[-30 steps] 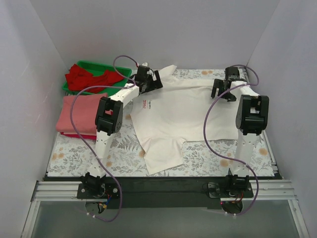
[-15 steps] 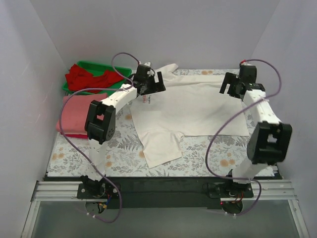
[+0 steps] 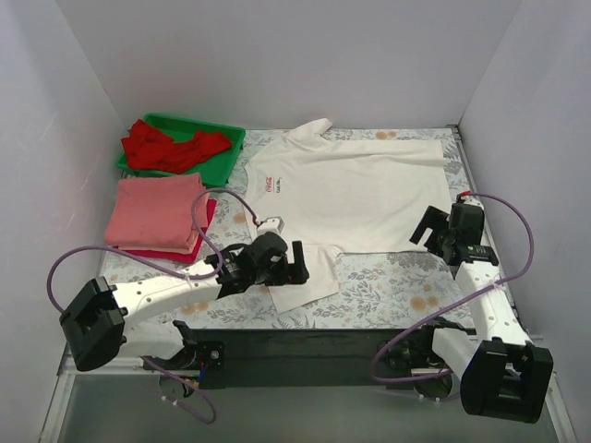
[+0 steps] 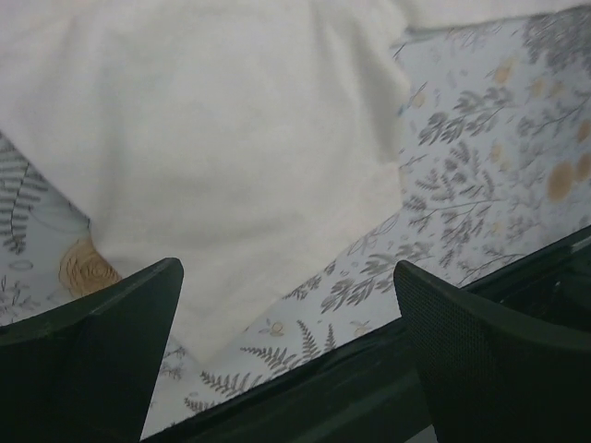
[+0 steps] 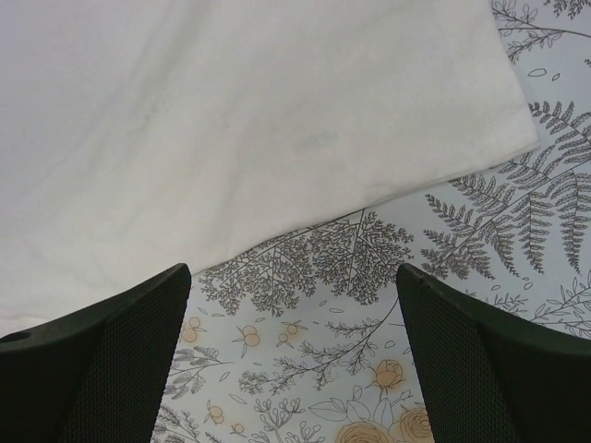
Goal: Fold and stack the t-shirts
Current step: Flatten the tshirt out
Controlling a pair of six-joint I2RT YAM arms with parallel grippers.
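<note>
Presently the cream-white t-shirt [image 3: 355, 198] is laid flat on the floral table cover [image 3: 397, 286]. The left gripper [image 3: 297, 265] is held spread wide over the near sleeve, and the right gripper [image 3: 429, 226] is spread wide at the shirt's near right edge; nothing is gripped.

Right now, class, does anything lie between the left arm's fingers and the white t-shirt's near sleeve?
Nothing visible does. The left fingers stand open above the white t-shirt, with only its sleeve and flowered table between them.
</note>
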